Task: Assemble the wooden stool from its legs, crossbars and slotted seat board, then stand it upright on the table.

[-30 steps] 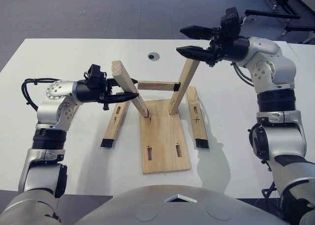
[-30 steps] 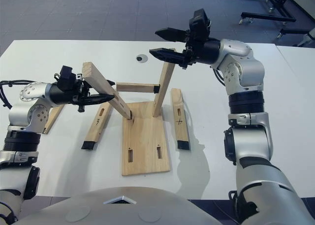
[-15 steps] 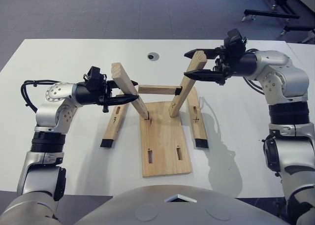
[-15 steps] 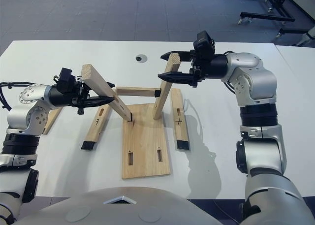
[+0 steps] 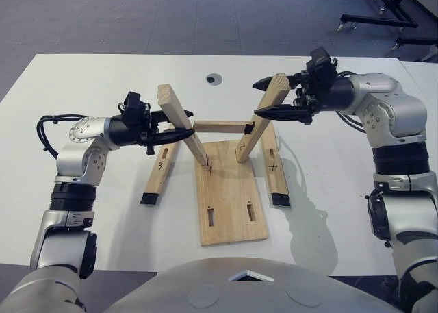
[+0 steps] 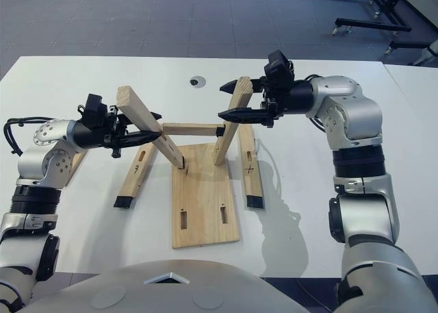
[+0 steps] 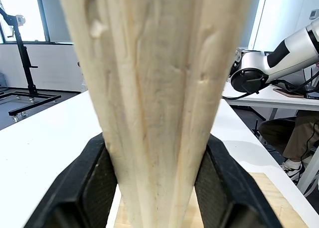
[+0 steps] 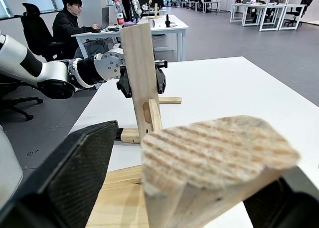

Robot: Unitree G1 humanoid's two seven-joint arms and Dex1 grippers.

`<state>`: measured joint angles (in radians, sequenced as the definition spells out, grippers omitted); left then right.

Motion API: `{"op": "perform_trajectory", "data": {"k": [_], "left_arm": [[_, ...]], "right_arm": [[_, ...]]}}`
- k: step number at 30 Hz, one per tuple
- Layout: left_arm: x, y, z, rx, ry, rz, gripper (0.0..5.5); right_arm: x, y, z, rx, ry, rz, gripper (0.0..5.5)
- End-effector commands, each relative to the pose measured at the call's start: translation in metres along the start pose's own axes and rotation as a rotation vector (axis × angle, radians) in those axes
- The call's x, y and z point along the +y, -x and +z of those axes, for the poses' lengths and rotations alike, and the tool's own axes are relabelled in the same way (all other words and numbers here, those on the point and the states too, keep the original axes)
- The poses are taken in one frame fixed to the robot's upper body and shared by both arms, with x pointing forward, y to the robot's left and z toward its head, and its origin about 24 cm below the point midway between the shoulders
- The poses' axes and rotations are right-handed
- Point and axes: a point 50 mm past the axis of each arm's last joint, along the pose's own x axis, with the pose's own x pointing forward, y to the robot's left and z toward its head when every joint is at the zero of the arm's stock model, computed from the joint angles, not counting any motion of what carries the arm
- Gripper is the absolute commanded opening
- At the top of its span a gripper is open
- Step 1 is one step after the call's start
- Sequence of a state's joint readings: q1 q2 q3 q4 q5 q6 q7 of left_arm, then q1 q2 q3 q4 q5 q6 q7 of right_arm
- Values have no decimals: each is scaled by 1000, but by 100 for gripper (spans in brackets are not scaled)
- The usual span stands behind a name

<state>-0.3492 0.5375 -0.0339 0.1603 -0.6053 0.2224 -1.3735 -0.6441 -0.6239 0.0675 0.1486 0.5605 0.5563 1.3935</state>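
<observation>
Jaws of the left gripper [image 5: 183,131] clench the tilted left leg [image 5: 171,102], bracing it in the seat board [image 5: 229,203]. Right gripper [image 5: 260,98] jaws straddle the right leg [image 5: 250,138] top unclosed, probably to align it.

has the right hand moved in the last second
Yes. In the left eye view the right hand dropped from above the round hole in the white table to below it, now around the top of the upright pale wooden leg.

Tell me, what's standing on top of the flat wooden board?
The left leg and right leg stand tilted in the seat board's far slots, with a crossbar fitted to the right leg only. Its two near slots are empty. The legs' bottom ends are hidden inside the slots.
</observation>
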Motion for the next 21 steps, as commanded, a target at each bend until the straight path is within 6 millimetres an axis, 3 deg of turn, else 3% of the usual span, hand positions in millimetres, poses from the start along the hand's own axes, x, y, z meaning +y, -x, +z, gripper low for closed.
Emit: {"op": "perform_trajectory", "data": {"k": [1,11,21], "left_arm": [[-5,4,-33,114,139,29,202],[0,2,-41,128,172,40,202],[-6,-11,-44,177,164,-57,202]], "right_arm": [[0,1,3,22,11,10,374],[1,-3,3,38,13,33,374],[-1,-9,11,-16,40,15,374]]}}
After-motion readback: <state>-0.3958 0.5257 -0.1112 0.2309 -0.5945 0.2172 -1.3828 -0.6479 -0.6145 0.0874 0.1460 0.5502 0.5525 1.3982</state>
